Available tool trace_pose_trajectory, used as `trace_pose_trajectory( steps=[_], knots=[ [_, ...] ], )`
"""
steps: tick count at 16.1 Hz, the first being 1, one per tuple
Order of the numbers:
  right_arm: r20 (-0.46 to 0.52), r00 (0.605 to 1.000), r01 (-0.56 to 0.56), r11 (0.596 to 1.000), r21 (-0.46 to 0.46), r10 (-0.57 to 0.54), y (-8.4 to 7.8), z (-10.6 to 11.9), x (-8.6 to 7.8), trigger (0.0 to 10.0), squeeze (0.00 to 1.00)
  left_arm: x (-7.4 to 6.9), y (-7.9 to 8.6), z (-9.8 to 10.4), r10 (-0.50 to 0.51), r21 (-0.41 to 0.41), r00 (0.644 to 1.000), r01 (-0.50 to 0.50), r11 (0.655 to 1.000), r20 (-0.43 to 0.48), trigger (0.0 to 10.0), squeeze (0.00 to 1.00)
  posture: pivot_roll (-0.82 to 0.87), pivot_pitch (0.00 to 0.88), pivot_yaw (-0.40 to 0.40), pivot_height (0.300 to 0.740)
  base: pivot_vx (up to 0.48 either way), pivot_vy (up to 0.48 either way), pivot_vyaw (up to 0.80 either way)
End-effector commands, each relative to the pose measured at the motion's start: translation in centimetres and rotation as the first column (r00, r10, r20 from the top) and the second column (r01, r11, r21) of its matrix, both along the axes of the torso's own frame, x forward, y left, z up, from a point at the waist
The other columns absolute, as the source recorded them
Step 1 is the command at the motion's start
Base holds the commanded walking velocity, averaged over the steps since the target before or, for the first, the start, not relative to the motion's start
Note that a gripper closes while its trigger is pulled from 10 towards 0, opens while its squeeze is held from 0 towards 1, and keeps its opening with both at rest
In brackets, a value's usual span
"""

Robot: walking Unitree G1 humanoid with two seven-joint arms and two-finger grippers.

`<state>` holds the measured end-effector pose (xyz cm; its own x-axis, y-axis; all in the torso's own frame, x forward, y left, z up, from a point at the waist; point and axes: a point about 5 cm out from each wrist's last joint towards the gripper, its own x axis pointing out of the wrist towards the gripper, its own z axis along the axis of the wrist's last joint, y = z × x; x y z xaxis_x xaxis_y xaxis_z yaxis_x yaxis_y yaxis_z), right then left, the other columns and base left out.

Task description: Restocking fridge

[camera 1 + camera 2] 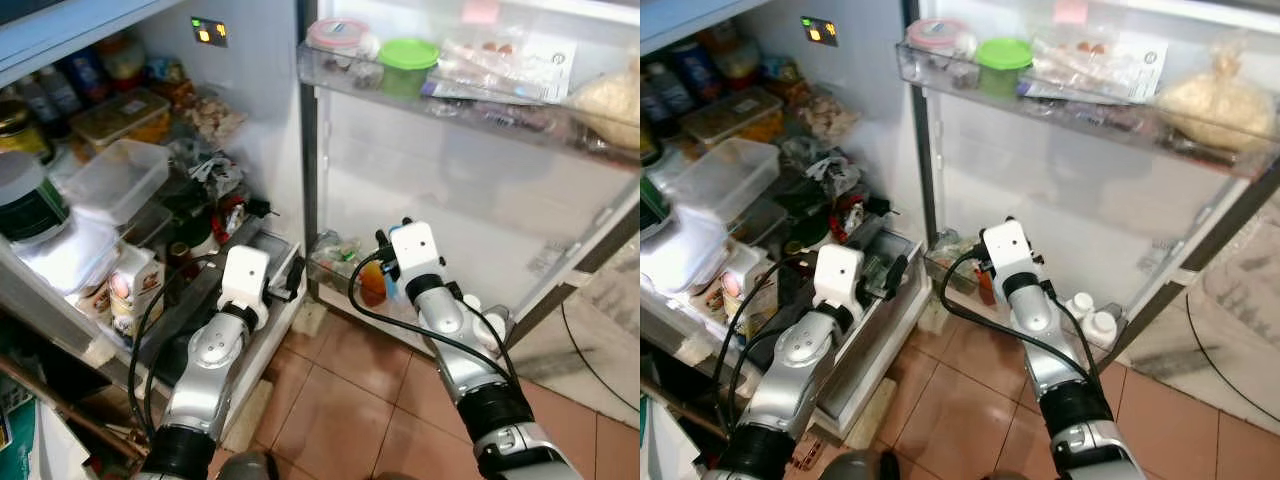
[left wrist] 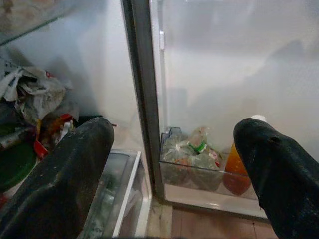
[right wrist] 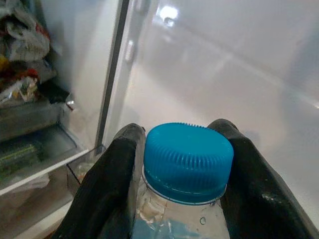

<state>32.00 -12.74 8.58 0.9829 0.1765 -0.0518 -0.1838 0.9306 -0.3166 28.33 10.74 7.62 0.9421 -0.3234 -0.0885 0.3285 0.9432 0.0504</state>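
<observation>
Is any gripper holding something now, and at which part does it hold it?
The right gripper holds a clear bottle by its neck, just under the blue cap. The left gripper is open and holds nothing.

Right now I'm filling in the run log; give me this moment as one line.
right gripper: shut on blue-capped bottle | at lower door shelf by orange bottle | left gripper: open, idle near crisper drawer
</observation>
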Motion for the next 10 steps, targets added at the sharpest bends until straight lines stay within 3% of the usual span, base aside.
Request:
trace_pose_trajectory(
  steps=[1,2,10],
  knots=[
    [0.039,0.999,-0.014,1.000,0.020,0.013,0.50,1.12,0.66,10.0,0.00,-0.04,0.13,0.36,-0.006,0.005,1.000,0.006,1.000,0.003,10.0,0.00,0.12,0.087,0.020,0.740,0.334,0.000,0.00],
    [0.036,0.999,-0.014,1.000,0.021,0.013,0.47,1.03,0.65,10.0,0.00,-0.03,0.10,0.49,-0.007,0.005,1.000,0.007,1.000,0.005,10.0,0.00,0.12,0.087,0.024,0.740,0.334,0.000,0.00],
    [0.018,1.000,-0.002,1.000,0.028,0.002,0.50,0.16,0.14,10.0,0.00,-0.37,0.14,0.73,-0.012,0.009,1.000,0.012,1.000,-0.010,10.0,0.00,0.12,0.094,0.030,0.740,0.000,0.000,0.00]
  ],
)
